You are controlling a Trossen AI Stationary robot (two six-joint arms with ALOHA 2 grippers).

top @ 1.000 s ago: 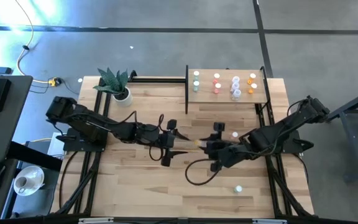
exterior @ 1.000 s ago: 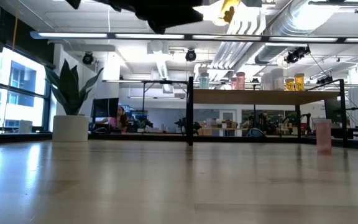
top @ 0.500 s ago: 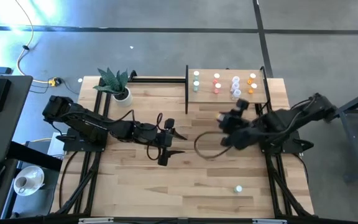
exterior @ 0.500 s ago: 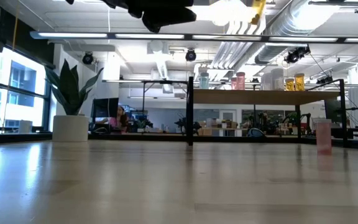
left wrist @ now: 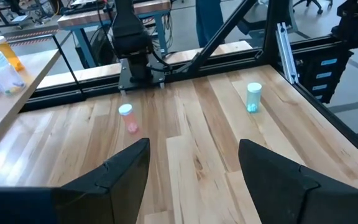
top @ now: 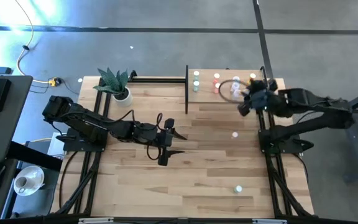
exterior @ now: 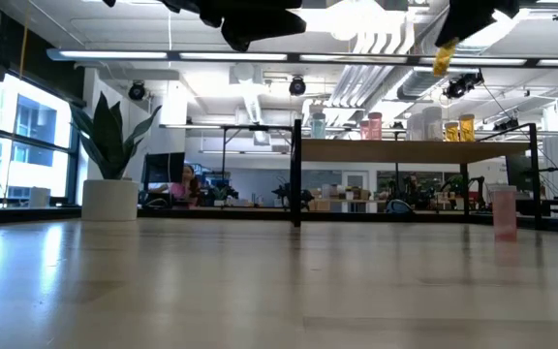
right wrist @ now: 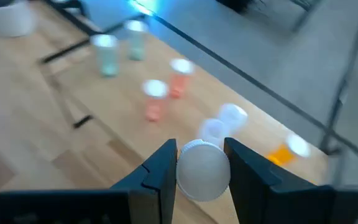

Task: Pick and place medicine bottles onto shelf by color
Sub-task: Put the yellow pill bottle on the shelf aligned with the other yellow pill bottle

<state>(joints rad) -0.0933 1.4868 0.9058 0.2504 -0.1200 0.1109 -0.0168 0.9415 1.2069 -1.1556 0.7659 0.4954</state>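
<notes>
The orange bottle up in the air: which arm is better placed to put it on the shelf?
The right. Its hand is shut on the orange bottle and hangs above the shelf, beside the orange ones already there. The left hand is open, empty, over mid-table.

Both arms were dark, near-black, built of jointed rounded segments. A black cable looped loosely beside the left arm (top: 98, 127), and another arced by the right arm (top: 309, 109). Each hand carried two broad, matte black fingers (left wrist: 114, 177) with flat inner faces and angular, tapered outlines. No markings or screws were legible.
</notes>
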